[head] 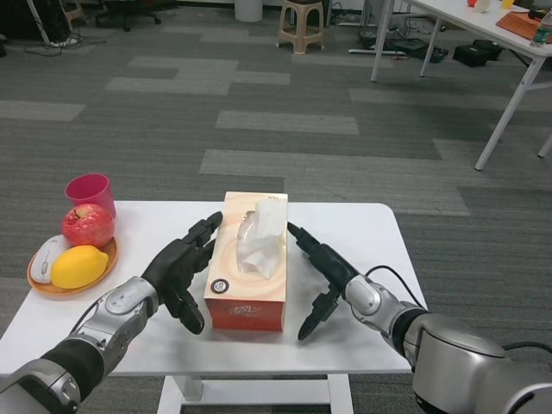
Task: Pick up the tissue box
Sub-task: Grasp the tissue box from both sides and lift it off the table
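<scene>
Sitting in the middle of the white table (362, 226), near the bottom center of the frame, the tissue box (248, 263) has its long side running from the robot toward the far edge. A white tissue (263, 235) sticks up from its top. The left hand (184, 266) is spread loose just beside the box's left side, maybe touching it. The right hand (323, 274) is loose and holds nothing, a little apart from the right side. The box lies right between them, so both hands can squeeze inward.
</scene>
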Robot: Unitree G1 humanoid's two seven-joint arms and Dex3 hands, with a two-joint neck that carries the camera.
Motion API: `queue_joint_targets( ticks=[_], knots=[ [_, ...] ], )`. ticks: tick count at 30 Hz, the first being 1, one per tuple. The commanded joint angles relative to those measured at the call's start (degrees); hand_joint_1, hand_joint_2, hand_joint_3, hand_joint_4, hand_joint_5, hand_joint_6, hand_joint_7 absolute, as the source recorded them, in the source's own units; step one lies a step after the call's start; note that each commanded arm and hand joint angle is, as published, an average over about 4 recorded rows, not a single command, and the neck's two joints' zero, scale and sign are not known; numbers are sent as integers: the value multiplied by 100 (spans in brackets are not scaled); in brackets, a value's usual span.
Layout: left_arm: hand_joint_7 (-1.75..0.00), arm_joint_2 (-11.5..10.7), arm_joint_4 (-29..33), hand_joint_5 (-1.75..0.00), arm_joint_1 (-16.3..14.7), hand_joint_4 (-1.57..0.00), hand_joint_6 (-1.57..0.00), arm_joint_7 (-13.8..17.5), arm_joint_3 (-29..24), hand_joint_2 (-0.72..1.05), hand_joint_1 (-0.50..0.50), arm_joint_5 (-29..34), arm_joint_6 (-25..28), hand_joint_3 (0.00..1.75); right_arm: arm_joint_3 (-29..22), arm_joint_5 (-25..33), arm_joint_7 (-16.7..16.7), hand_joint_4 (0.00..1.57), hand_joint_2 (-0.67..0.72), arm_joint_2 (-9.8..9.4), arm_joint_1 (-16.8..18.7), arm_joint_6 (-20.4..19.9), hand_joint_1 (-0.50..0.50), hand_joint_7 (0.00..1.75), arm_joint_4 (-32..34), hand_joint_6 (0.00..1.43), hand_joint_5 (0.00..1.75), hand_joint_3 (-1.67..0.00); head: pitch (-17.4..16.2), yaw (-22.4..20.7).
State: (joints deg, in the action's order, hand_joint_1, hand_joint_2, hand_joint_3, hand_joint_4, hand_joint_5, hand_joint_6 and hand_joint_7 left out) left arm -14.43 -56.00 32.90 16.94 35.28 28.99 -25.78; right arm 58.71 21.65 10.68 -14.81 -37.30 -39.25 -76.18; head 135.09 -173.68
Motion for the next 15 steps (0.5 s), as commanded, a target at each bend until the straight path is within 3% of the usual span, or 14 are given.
queue_joint_targets(
  ticks=[1, 15],
  knots=[
    [0, 63, -60, -10, 35, 0, 0, 99, 282, -55, 50, -54, 205, 0, 134, -5, 26, 3, -3, 73, -190, 14, -46, 7, 15, 0, 0, -8, -6, -3],
    [0, 83, -60, -10, 101, 0, 0, 213, 644, -55, 50, 23, 319, 0, 246, -3, 97, 3, 1, 128, -207, 11, -46, 7, 19, 0, 0, -8, -26, -63]
  ],
)
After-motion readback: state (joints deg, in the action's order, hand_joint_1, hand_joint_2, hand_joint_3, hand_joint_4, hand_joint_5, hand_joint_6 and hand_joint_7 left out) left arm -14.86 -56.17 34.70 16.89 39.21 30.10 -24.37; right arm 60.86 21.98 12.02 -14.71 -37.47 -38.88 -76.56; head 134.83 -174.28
